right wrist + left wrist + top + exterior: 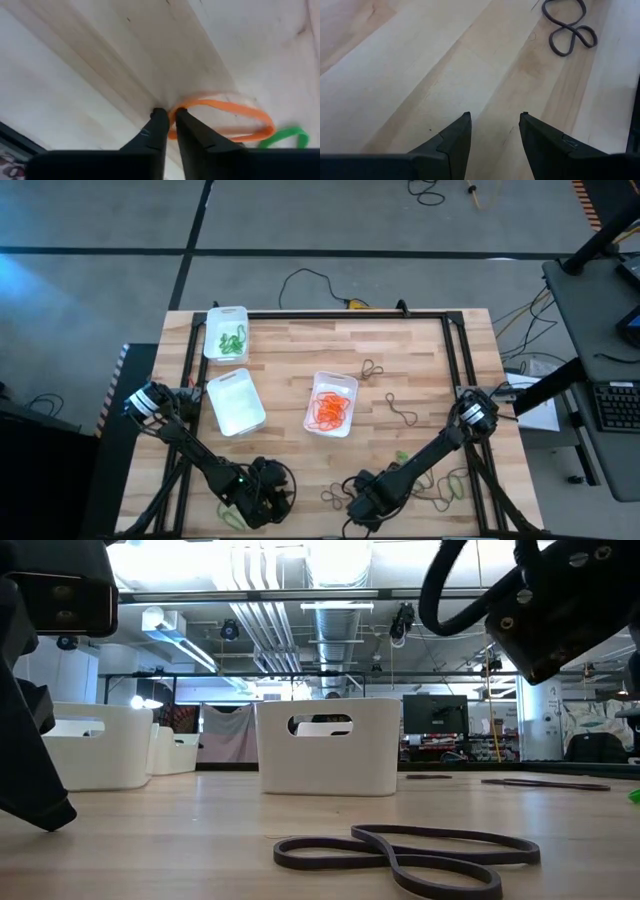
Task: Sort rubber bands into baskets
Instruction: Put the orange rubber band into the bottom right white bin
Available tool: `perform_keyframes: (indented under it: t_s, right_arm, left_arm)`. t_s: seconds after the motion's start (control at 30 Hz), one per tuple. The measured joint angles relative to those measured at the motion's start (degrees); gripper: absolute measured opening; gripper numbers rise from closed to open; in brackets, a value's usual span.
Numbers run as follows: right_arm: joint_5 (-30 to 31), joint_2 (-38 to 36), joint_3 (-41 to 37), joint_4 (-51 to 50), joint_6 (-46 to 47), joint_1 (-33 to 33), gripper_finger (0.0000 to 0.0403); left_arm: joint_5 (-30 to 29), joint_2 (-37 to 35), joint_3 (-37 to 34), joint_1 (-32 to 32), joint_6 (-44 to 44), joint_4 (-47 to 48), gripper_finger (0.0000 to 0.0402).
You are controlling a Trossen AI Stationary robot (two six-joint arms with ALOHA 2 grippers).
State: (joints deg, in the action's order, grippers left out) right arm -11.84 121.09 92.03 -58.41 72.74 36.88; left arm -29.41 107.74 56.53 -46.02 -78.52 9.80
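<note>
I see green bands in one basket [227, 333], orange in another [331, 403]; loose ones remain around it. My right gripper [167, 114] pinches an orange band [227, 120] beside the green band [285, 136]; my left gripper [495, 120] gapes, holding nothing.

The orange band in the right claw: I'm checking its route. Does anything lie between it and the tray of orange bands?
Nothing visible blocks it. The right claw pinches the orange band near the table's front edge; bare wood lies between it and the orange tray. Loose dark bands lie off to the side.
</note>
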Motion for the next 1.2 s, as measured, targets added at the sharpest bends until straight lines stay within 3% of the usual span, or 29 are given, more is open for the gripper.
perform_keyframes:
  t_s: [0.1,0.53,0.93,1.2]
  right_arm:
    - [-0.17,-0.17,0.15,-0.71,-0.36,0.00,0.0014]
    - [-0.37,-0.85,4.38,-1.49,-0.69,0.74,0.0011]
    - [-0.20,-0.74,2.99,-0.68,-1.81,0.61,0.0087]
    - [-1.89,-0.74,0.57,3.36,-1.83,0.70,0.0071]
  left_arm:
    - [0.04,0.00,0.00,0.00,0.00,-0.26,0.0153]
    - [0.03,0.00,0.00,-0.02,0.02,-0.18,0.0153]
    - [0.02,0.00,0.00,-0.02,0.03,-0.19,0.0153]
    - [0.01,0.00,0.00,-0.02,0.01,-0.28,0.0153]
